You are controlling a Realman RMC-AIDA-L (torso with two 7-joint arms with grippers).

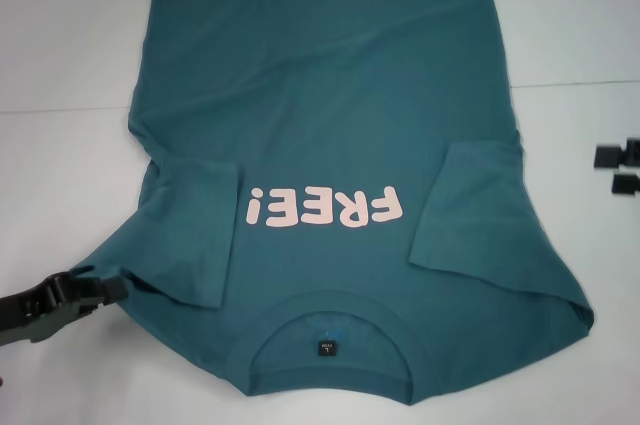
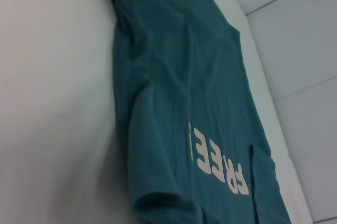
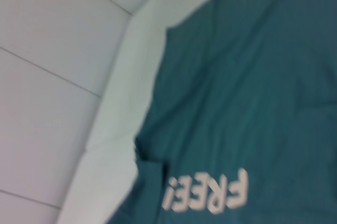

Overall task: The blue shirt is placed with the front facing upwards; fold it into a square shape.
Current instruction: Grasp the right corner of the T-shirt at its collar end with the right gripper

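Note:
The blue shirt (image 1: 330,145) lies flat on the white table (image 1: 60,65), front up, with the pink "FREE!" print (image 1: 327,207) showing and the collar (image 1: 325,345) toward me. Both short sleeves are folded inward over the chest. My left gripper (image 1: 112,289) sits low at the near left, shut on the edge of the shirt's left shoulder. My right gripper (image 1: 620,169) hovers open off the shirt's right side, holding nothing. The left wrist view looks along the shirt (image 2: 184,103) from its sleeve side; the right wrist view shows the shirt (image 3: 247,92) and its print from above.
White table surface surrounds the shirt, with a thin seam line (image 1: 60,108) running across it behind the sleeves. Pale floor tiles (image 3: 47,76) lie beyond the table edge in the wrist views.

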